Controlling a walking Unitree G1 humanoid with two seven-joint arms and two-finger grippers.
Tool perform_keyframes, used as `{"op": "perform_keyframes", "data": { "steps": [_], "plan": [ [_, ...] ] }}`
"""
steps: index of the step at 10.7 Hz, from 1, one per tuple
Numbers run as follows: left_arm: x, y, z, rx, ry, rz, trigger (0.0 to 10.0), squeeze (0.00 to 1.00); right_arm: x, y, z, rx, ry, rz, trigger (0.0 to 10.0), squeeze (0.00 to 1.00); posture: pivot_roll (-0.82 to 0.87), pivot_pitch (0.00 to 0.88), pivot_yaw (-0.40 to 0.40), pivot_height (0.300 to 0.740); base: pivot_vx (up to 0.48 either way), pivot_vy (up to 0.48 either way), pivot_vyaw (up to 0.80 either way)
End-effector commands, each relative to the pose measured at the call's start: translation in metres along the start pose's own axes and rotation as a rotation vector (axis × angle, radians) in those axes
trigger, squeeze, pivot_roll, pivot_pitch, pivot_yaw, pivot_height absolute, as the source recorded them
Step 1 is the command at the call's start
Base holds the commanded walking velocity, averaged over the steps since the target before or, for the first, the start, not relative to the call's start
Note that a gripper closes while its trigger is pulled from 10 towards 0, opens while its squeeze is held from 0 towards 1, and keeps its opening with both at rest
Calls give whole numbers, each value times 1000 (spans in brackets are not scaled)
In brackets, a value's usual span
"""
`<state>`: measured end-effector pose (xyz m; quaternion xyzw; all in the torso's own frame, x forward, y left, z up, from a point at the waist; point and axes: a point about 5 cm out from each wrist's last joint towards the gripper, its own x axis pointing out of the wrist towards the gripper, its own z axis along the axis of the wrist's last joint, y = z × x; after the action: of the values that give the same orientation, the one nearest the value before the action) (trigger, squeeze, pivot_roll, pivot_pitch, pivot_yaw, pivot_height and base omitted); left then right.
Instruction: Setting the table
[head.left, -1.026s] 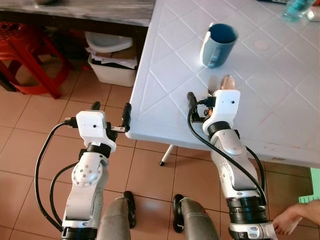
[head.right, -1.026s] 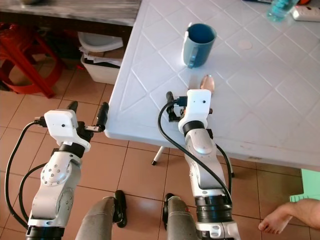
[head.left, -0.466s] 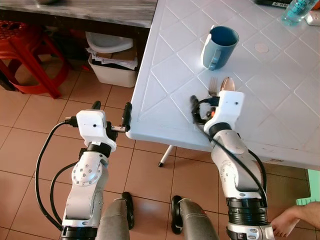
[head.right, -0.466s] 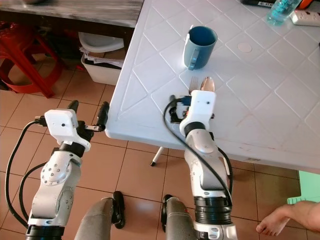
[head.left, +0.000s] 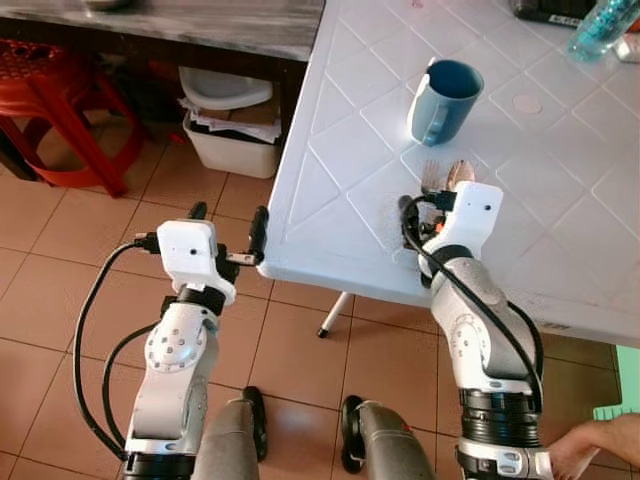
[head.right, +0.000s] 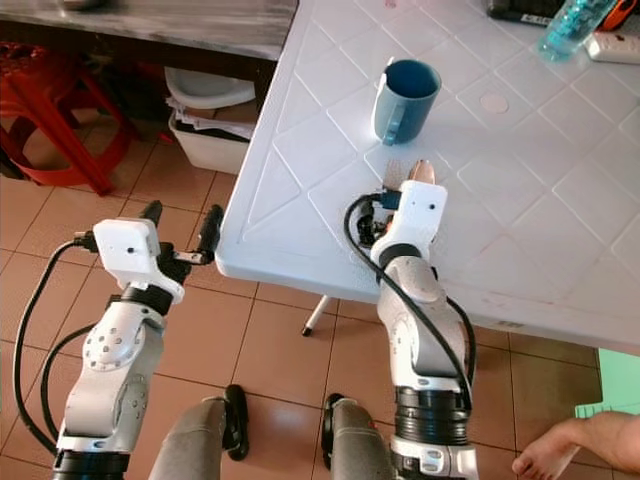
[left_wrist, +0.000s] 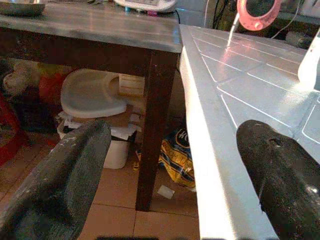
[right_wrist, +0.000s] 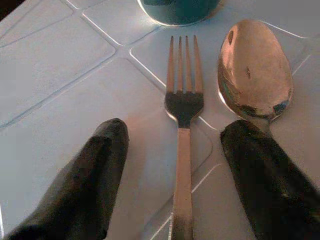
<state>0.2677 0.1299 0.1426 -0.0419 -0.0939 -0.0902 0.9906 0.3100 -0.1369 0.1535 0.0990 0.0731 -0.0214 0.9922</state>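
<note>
White plastic table (head.left: 340, 130) w/ diamond pattern, seen from the robot's head. A blue mug (head.left: 443, 100) stands upright toward the far side, handle facing the robot. Just nearer than the mug lie a fork (right_wrist: 183, 130) and a spoon (right_wrist: 255, 70), side by side, fork on the left, spoon on the right, tips pointing at the mug, not touching each other.

Right gripper (right_wrist: 175, 175) sits low over the cutlery near the table's near edge. Its fingers (right_wrist: 80, 185) are spread apart: the fork handle runs between them, one finger left of the fork, the other over the spoon's neck. Nothing is clamped. Whether the fingertips touch the tabletop can't be told.

Left gripper (head.left: 227, 225) hangs off the table's near left corner above the tiled floor (head.left: 60, 280), fingers wide apart, holding nothing; idle.

Judgement: the step looks like placing or straightening fork and spoon below the mug. To do it well, lift the right gripper straight up and back toward the robot, w/o sweeping sideways, since the right finger could drag the spoon out of line. Keep clear of the mug. A person's bare foot is at the near right corner.
</note>
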Motion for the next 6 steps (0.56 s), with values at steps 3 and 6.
{"op": "perform_keyframes", "data": {
  "steps": [3, 6],
  "plan": [
    [-2, -3, -6, -1, 36, -36, 10000, 0, -1, -14, -39, -10, 227, -36, 0, 0, -52, 236, -9, 740, 0, 0, 0],
    [-1, -5, -7, -4, 47, -48, 10000, 0, 4, -25, -42, -89, 252, -23, 0, 0, -51, 238, -8, 740, 0, 0, 0]
  ]
}}
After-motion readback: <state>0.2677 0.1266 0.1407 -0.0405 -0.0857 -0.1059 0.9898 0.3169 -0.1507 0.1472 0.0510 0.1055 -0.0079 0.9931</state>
